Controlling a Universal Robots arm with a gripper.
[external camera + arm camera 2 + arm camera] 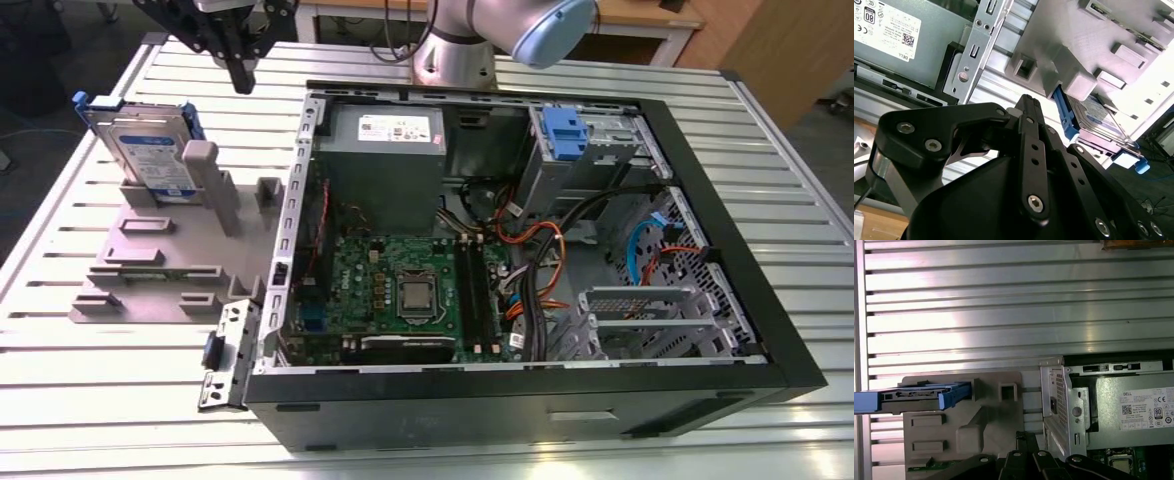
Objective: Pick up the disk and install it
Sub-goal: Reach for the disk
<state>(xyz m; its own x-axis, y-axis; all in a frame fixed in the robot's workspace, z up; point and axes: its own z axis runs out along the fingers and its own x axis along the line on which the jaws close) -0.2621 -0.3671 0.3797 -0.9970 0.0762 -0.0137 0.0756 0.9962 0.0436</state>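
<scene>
1. One slatted table (80, 400), bearing everything else.
2. Open case (787, 330), lying on its side, with board and loose cables (541, 240) exposed.
3. Grey holder (147, 275), just beside case on the exterior view's left.
4. Upright disk (140, 150), standing on edge in a slot at holder's far end in the exterior view. Framed by its blue carrier, untouched and not yet picked up.
5. Black claw (242, 80), hanging above table between disk and case's far corner, apart from both. Jaws seemingly together with nothing between them, though hard to confirm from these angles.
6. Risks, by judgement only:
   - Could strike disk's top edge if brought down with jaws together, tipping it or jamming it in the slot.
   - Could flex the thin carrier and lose disk if gripped by the plastic alone.
   - Could swing or twist disk if pinched off-centre.
   - Could scrape holder's posts if lifted at a slant.
   - Could snag on cables inside case and fail to seat.
</scene>
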